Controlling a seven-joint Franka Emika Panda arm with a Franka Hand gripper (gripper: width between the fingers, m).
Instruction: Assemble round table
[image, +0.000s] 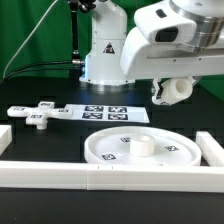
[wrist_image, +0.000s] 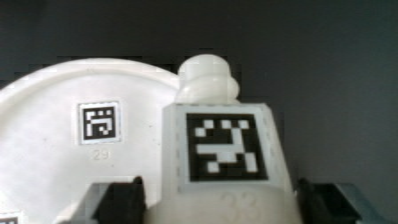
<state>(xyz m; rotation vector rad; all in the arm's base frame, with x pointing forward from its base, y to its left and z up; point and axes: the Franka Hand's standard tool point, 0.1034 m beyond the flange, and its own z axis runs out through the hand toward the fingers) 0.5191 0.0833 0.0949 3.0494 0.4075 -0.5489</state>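
Observation:
The large rimmed round disc (image: 120, 152) lies flat on the black table, with a raised hub at its middle. The short cylindrical leg (image: 172, 90) hangs in the air above and toward the exterior view's right of the disc, held in my gripper (image: 163, 88). In the wrist view my gripper (wrist_image: 222, 205) is shut on the leg (wrist_image: 222, 130). The leg's tag faces the camera and its threaded tip points away, beside the disc (wrist_image: 71, 110). The dark fingers (wrist_image: 118, 200) press both sides of the leg. The cross-shaped foot (image: 38, 114) lies on the table at the exterior view's left.
The marker board (image: 105, 112) lies flat behind the disc. Long white border rails run along the front (image: 100, 176) and at both sides (image: 212, 150). The robot base (image: 105, 55) stands at the back, with cables before a green backdrop.

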